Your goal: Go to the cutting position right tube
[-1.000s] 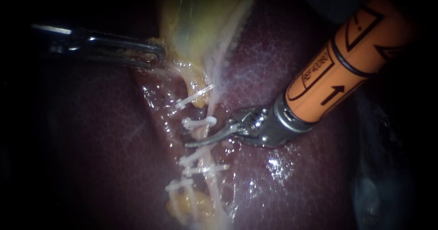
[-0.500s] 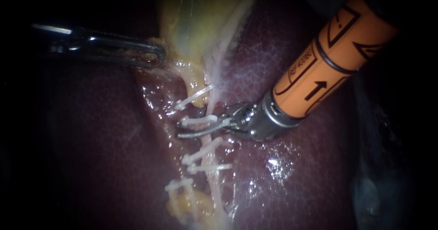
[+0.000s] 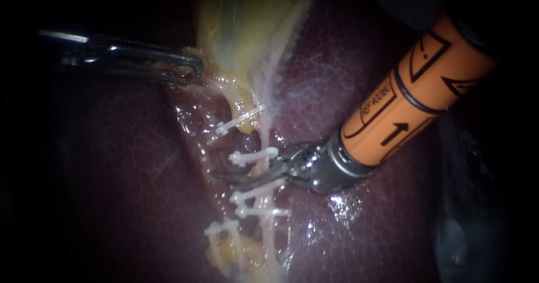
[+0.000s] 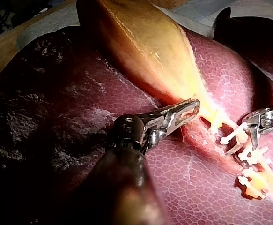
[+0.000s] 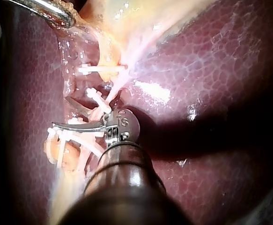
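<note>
Progress: the right instrument (image 3: 247,173) has its tip at the right tube (image 3: 265,137), so the approach looks nearly or fully done. What seems left is a small check that the tube sits squarely between the blades. No cut shows in the right tube.
Right instrument jaws: spread. In the right wrist view one blade lies on each side of the pale strand, in the gap between two clips. Whether both blades touch the tube cannot be told.
Left instrument (image 3: 193,67): jaws pinching the gallbladder (image 3: 241,30) at its narrow lower edge, just above and left of the top clip.
Right tube position: it runs from the gallbladder's neck towards the near edge over the liver (image 3: 337,92), just right of the left tube (image 3: 222,246).
Instruments: two.
Tubes: two strands, side by side.
Clips (image 3: 252,156): at least five white ones. Three appear to cross the right tube, one on the far side of the blades and two on the near side.
</note>
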Controlling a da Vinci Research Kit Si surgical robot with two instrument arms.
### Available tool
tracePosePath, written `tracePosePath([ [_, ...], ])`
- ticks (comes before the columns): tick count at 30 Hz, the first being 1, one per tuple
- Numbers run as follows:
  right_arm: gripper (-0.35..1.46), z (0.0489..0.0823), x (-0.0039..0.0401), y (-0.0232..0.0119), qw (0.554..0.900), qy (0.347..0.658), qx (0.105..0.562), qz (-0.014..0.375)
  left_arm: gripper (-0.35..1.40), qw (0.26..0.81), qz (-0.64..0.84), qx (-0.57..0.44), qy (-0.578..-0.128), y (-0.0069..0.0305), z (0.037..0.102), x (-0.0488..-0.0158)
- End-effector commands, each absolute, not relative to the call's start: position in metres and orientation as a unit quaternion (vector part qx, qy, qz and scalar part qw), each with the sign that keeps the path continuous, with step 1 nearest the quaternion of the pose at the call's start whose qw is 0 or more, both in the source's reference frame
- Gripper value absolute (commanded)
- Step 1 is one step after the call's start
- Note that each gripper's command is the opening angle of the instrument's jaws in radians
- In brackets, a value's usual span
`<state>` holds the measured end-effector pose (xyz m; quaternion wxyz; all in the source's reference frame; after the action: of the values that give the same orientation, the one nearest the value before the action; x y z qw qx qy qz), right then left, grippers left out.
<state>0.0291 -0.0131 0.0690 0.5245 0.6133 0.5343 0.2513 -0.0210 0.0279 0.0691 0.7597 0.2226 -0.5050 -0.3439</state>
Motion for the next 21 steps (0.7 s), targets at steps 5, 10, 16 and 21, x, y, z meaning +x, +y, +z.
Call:
tracePosePath([
  [5, 1.04, 0.0677, 0.0292, -0.0129, 0.522, 0.552, 0.607, 0.234, -0.35, 0.760, -0.344, 0.223, -0.505, 0.0279, 0.0691, -0.0210],
  [10, 1.02, 0.0664, 0.0299, -0.0123, 0.513, 0.568, 0.603, 0.223, -0.35, 0.760, -0.344, 0.223, -0.505, 0.0279, 0.0691, -0.0211],
  [16, 1.02, 0.0648, 0.0303, -0.0108, 0.510, 0.580, 0.593, 0.228, -0.35, 0.760, -0.344, 0.223, -0.505, 0.0279, 0.0691, -0.0211],
  [21, 1.05, 0.0639, 0.0300, -0.0096, 0.510, 0.579, 0.591, 0.236, -0.35, 0.760, -0.344, 0.223, -0.505, 0.0279, 0.0691, -0.0211],
])
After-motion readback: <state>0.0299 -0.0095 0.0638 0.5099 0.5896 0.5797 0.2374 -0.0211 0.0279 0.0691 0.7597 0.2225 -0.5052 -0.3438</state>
